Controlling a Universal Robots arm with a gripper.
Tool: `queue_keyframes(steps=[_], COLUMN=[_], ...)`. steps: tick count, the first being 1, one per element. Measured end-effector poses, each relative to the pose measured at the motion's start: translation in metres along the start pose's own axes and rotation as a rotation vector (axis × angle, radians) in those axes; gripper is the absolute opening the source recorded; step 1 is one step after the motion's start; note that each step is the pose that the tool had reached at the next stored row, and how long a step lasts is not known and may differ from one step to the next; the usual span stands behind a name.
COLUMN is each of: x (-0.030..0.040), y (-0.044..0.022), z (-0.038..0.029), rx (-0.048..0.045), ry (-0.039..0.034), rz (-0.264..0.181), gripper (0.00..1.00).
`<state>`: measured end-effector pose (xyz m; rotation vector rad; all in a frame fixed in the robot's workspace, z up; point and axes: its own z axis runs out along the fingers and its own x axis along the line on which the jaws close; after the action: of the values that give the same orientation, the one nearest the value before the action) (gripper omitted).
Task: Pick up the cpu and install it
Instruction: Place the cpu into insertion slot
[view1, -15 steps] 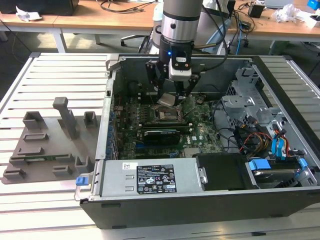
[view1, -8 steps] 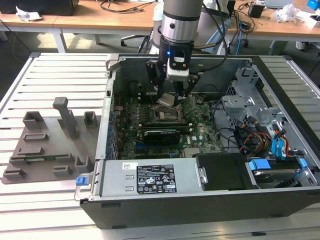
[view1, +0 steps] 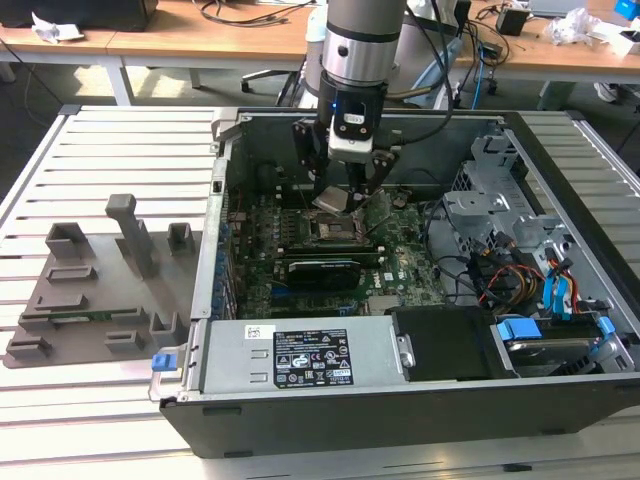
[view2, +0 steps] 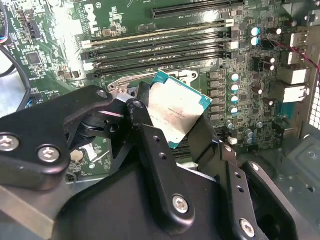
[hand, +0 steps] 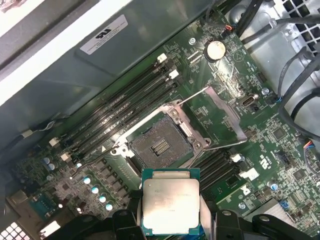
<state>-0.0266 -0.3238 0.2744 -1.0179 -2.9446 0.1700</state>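
Observation:
The cpu (hand: 170, 204), a flat square chip with a silvery top and a green edge, sits between the black fingers of my gripper (hand: 170, 220), which is shut on it. In the second wrist view the cpu (view2: 175, 112) is held tilted above the motherboard. The square black-framed socket (hand: 160, 145) lies uncovered beneath and just ahead of the chip, its metal load plate (hand: 220, 117) swung up and back. In the exterior view the gripper (view1: 338, 200) hangs inside the computer case just above the socket (view1: 333, 232), with the cpu (view1: 330, 199) a little above it.
The open case (view1: 400, 400) walls in the arm on all sides. Memory slots (hand: 120, 100) run beside the socket, a long black expansion card (view1: 320, 270) lies nearer the power supply (view1: 300, 355), and cables and drive bays (view1: 520, 260) crowd the exterior view's right. A grey fixture (view1: 100, 290) rests outside.

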Motion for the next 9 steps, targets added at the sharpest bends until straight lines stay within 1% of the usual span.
queue_keyframes(steps=[3,5,9], x=[0.0000,0.0000,0.0000], y=[0.0000,0.0000,0.0001], z=[0.0001,0.0001,0.0003], rx=[0.0010,0.0013,0.0022], ry=[0.0036,0.0050,0.0105], rz=[0.036,0.049,0.100], gripper=[0.55,0.55,0.55])
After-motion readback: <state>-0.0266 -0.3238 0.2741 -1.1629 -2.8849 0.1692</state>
